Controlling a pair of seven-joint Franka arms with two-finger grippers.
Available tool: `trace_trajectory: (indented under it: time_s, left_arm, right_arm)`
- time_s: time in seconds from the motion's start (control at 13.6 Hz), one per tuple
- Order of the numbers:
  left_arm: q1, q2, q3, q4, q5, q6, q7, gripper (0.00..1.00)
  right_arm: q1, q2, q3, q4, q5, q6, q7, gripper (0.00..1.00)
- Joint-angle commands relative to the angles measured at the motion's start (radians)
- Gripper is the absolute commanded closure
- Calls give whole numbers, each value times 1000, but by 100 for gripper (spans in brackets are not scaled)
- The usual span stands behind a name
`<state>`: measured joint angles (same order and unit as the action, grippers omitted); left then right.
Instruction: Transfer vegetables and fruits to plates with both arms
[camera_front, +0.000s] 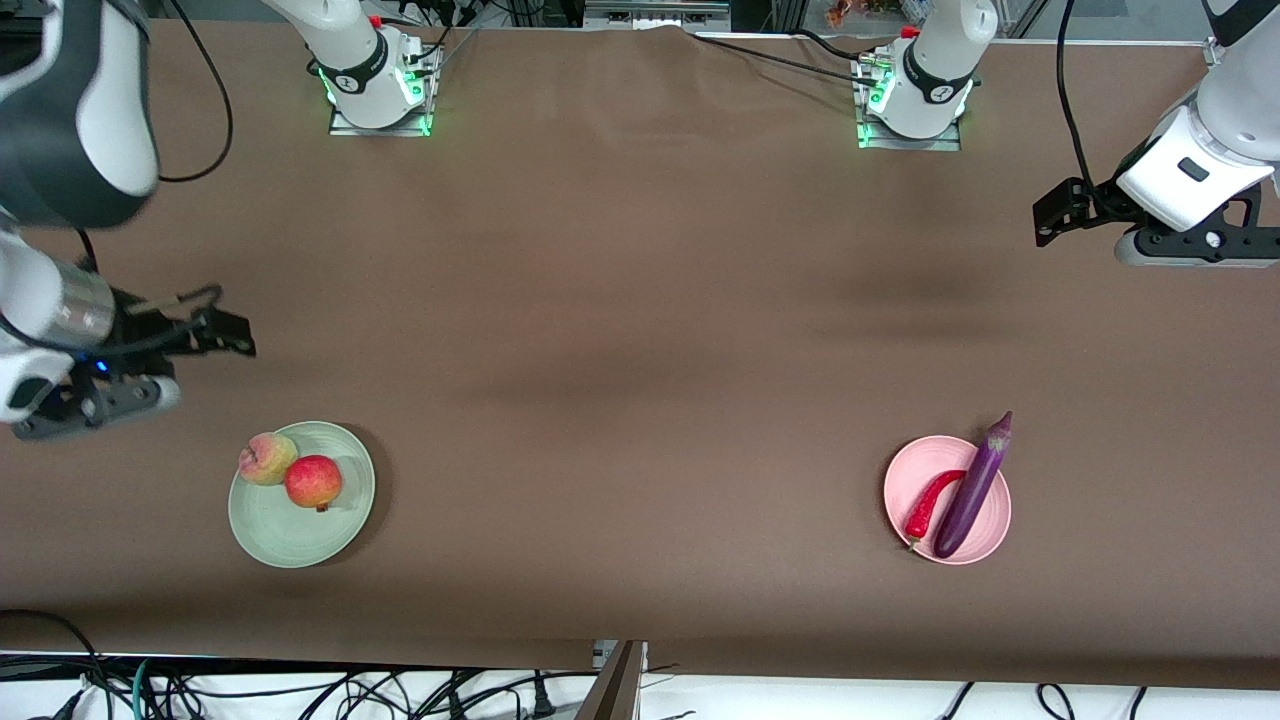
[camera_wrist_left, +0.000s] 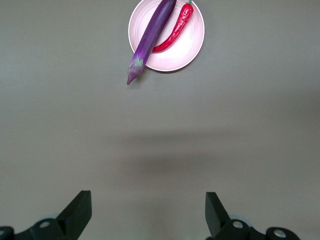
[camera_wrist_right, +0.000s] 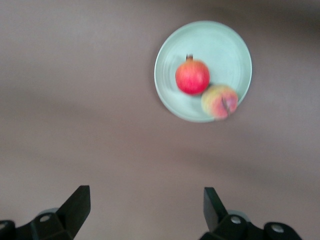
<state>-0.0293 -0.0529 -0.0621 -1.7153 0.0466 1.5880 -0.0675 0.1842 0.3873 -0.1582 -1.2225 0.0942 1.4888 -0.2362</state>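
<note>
Eggplant (camera_front: 973, 486) and chili (camera_front: 930, 504) lie on the pink plate (camera_front: 990, 530), fruits on the green plate (camera_front: 290, 535); both the left tool (camera_wrist_left: 148, 212) and the right tool (camera_wrist_right: 146, 210) hang wide, empty, over bare desk (camera_front: 640, 330).

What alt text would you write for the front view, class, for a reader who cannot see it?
A round red pomegranate-like fruit and a yellowish-pink peach sit on a pale green plate; a long purple eggplant and red chili pepper lie on a pale pink plate.

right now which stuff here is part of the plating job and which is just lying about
Part of the job:
- peach and red fruit, on the green plate
- eggplant and chili, on the pink plate
- left tool and right tool, both open over bare table

Just lying about:
- cables at the table edge nearest the front camera
</note>
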Motion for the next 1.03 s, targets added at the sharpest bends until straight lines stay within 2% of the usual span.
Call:
trace_trajectory:
  time_s: [0.0, 0.15, 0.29, 0.59, 0.66, 0.96]
  left_arm:
    - [-4, 11, 7, 46, -28, -32, 8, 0]
    - [-3, 13, 8, 46, -40, -37, 12, 0]
    - [-3, 13, 8, 46, -47, -33, 12, 0]
    - [-3, 13, 8, 48, -56, -31, 14, 0]
    - [-3, 13, 7, 48, -56, -31, 12, 0]
    - [-3, 13, 8, 48, -54, -32, 12, 0]
  right_arm:
    - [-12, -133, 12, -150, -34, -47, 15, 0]
    - [-19, -168, 23, -152, -125, -77, 9, 0]
    - [-55, -218, 32, -167, -123, -67, 8, 0]
    - [-100, -261, 42, -199, -122, -64, 2, 0]
    - [-103, -266, 70, -201, -132, -74, 11, 0]
    - [-117, -306, 89, -255, -140, -78, 136, 0]
